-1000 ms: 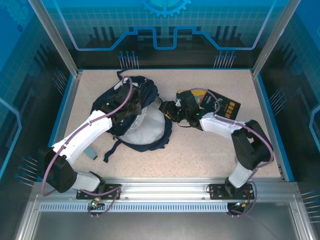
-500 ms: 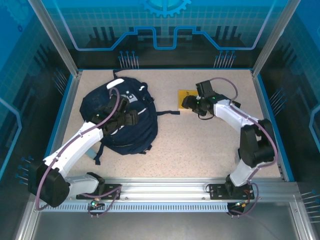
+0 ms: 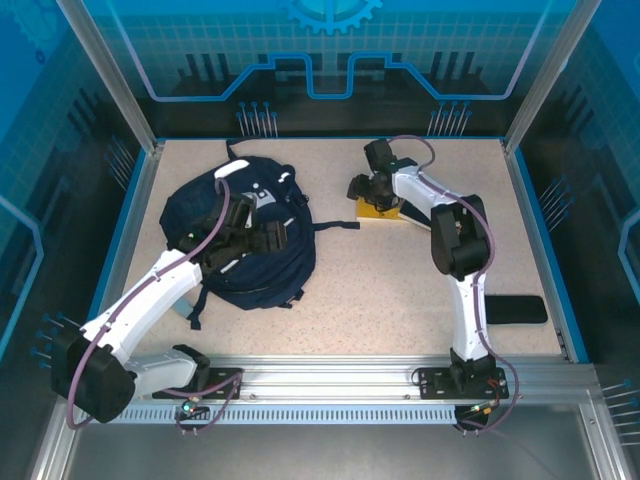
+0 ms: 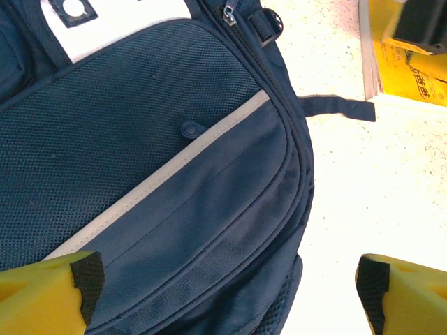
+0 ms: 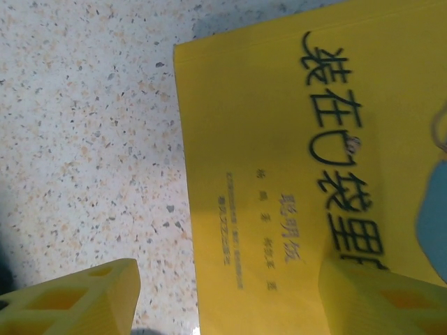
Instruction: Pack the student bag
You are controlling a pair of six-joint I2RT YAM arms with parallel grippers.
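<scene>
The student bag (image 3: 235,250), navy with a pale stripe (image 4: 174,164) and a white patch (image 3: 232,169), lies flat on the left of the table. My left gripper (image 3: 270,238) hovers over its front pocket. It is open, and its yellow fingers (image 4: 49,293) stand wide apart above the fabric (image 4: 140,139), holding nothing. A yellow book (image 3: 381,208) with black lettering lies at the back centre. My right gripper (image 3: 363,190) is open just above it. It straddles the edge of the book (image 5: 293,174), one finger (image 5: 77,300) over bare table and the other over the cover.
A flat black book-like object (image 3: 515,309) lies near the right edge of the table. One bag strap (image 3: 335,225) trails right toward the yellow book (image 4: 412,66). Blue walls and metal posts enclose the speckled table (image 3: 380,290).
The bag was bunched open with pale lining showing and now lies flat. My left gripper has opened above it. My right gripper has moved from beside the bag back to the yellow book.
</scene>
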